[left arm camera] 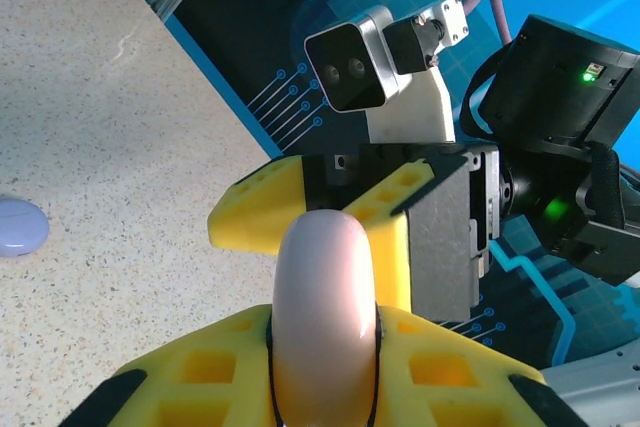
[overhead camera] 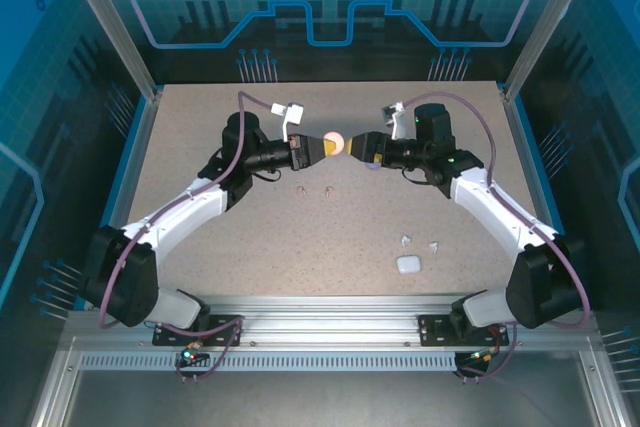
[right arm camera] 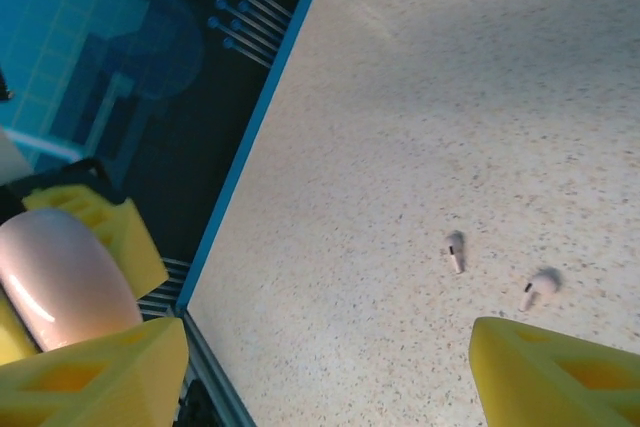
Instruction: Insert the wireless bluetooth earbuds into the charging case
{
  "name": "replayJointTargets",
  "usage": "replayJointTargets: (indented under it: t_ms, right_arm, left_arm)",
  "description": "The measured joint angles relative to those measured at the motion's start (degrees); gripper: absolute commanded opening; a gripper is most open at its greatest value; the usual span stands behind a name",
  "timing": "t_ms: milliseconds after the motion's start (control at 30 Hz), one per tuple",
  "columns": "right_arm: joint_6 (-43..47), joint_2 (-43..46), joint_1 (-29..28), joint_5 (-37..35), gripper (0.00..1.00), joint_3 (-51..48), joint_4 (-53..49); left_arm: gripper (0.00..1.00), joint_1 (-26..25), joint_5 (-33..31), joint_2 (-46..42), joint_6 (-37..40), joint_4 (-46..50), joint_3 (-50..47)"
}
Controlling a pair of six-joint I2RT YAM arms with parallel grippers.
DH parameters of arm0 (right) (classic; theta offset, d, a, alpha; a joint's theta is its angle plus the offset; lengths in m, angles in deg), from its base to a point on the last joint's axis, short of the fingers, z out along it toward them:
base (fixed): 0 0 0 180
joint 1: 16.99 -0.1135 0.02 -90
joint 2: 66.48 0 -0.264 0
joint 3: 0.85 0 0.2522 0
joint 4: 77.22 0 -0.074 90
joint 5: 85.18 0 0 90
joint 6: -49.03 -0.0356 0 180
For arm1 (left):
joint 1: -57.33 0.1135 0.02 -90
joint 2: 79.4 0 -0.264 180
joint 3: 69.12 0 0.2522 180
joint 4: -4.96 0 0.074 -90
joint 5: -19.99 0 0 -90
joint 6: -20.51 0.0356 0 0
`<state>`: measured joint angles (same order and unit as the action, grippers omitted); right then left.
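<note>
My left gripper (overhead camera: 322, 148) is shut on a pale pink charging case (overhead camera: 337, 142), held up above the middle of the table. In the left wrist view the pink case (left arm camera: 322, 297) stands edge-on between my yellow fingers (left arm camera: 190, 372). My right gripper (overhead camera: 357, 145) faces it, open, with its fingers (left arm camera: 255, 209) just behind the case's far end. From the right wrist the case (right arm camera: 60, 282) sits at the far left, beside one open finger (right arm camera: 100, 367). Two pale pink earbuds (overhead camera: 302, 189) (overhead camera: 328, 189) lie on the table below; the right wrist view also shows these earbuds (right arm camera: 455, 250) (right arm camera: 540, 287).
A white case (overhead camera: 408, 264) lies at the front right with two white earbuds (overhead camera: 406, 240) (overhead camera: 434, 245) just behind it. A pale purple case (left arm camera: 18, 227) rests on the table at the left of the left wrist view. Blue walls and metal posts surround the table (overhead camera: 200, 237).
</note>
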<state>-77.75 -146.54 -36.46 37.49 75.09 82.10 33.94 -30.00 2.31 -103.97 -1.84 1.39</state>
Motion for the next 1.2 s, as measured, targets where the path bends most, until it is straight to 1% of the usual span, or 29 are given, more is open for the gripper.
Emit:
replayJointTargets:
  t_ms: [467, 700, 900, 1000, 1200]
  right_arm:
    - [0.85, 5.33, -0.13, 0.98, 0.75, -0.24, 0.76]
    - [1.05, 2.86, -2.27, 0.85, 0.74, 2.38, 0.35]
    - [1.03, -0.52, -2.60, -0.42, 0.72, 2.86, -0.07]
    - [0.63, -1.38, -2.05, -0.70, 0.70, 2.58, 0.72]
    - [-1.29, -3.13, 1.64, -2.05, 0.68, -0.68, 1.90]
  left_arm:
    - [0.00, 0.00, 1.05, 1.29, 0.61, 2.47, 0.22]
    - [0.00, -0.02, 1.49, 1.29, 0.59, 2.27, 0.22]
    - [0.00, 0.00, 1.75, 1.29, 0.57, 2.38, 0.22]
    - [0.00, 0.26, 1.64, 1.51, 0.55, 3.04, 0.22]
    - [0.00, 0.26, 1.92, 1.49, 0.52, 2.16, 0.22]
